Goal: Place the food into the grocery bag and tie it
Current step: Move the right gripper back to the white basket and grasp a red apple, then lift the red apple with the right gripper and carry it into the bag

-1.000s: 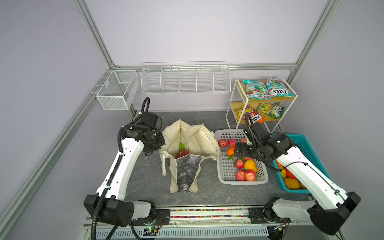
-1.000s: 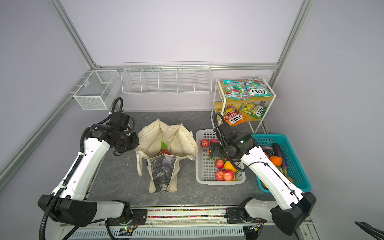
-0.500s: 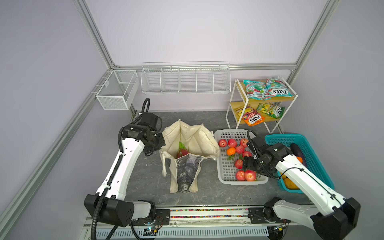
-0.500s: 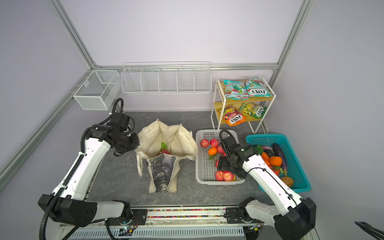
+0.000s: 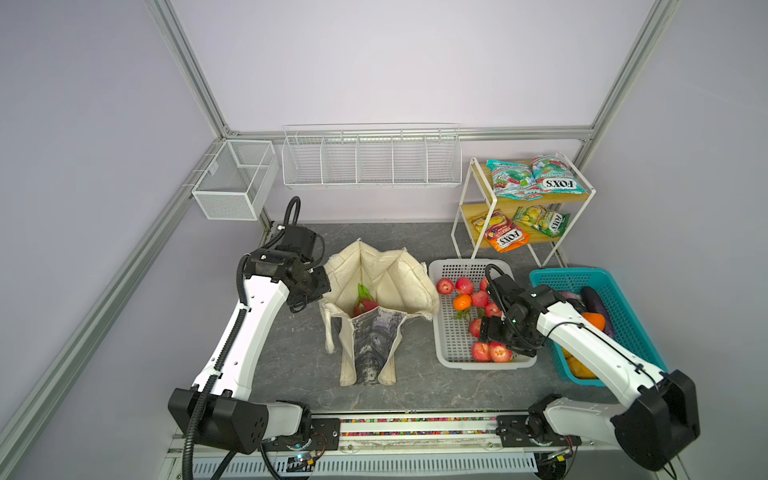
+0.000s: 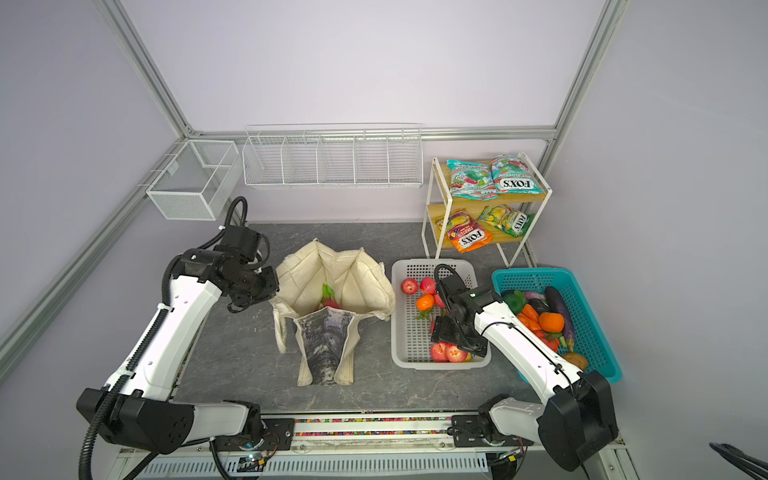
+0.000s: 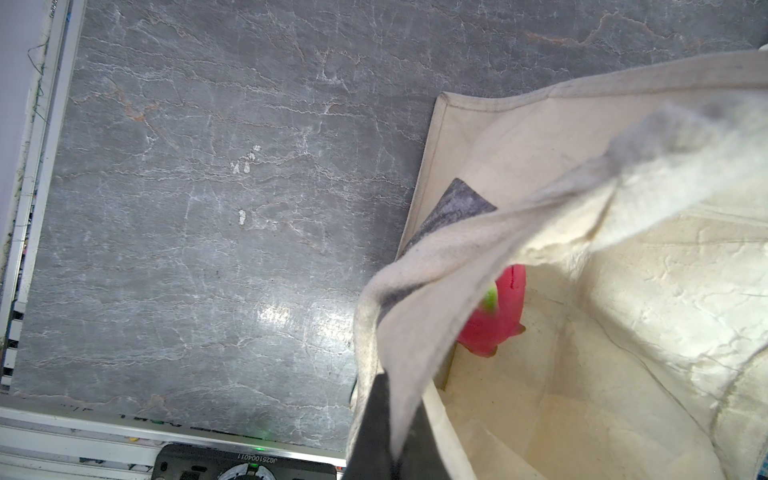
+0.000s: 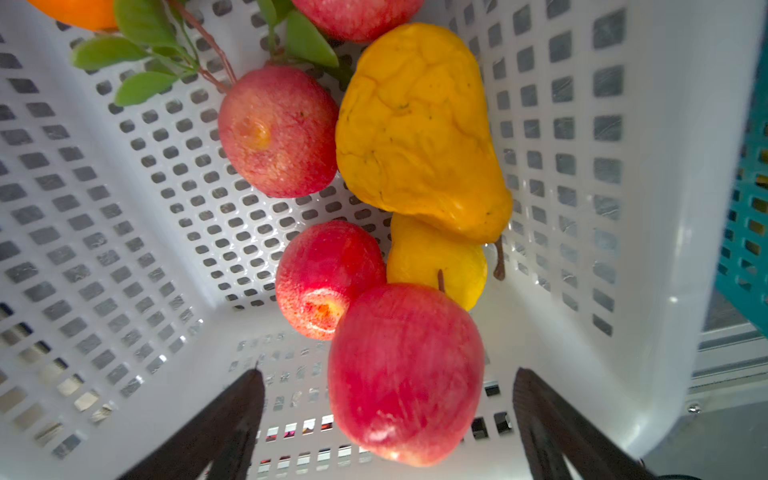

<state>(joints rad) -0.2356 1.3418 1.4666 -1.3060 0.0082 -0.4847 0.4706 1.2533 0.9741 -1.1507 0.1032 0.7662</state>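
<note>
In the near right corner of the white basket (image 5: pixel 484 366), the right tool (image 8: pixel 386 374) hangs with its fingers wide apart. One red apple (image 8: pixel 405 374) lies exactly between them, so the coming move, I judge, needs only a short descent and a closing. The apple is round (no long axis to align with), and the right arm is clearly the nearer one. Farther in the basket lies a yellow fruit (image 8: pixel 415 137), its long axis pointing away from the tool. To the left, the grocery bag (image 5: pixel 386 282) stands open on the worktop with a dragon fruit (image 7: pixel 498 316) inside. The left tool (image 7: pixel 390 432) is clamped on its cloth rim. On the far rack (image 5: pixel 540 198), the packets (image 5: pixel 559 183) read "FOX'S".
</note>
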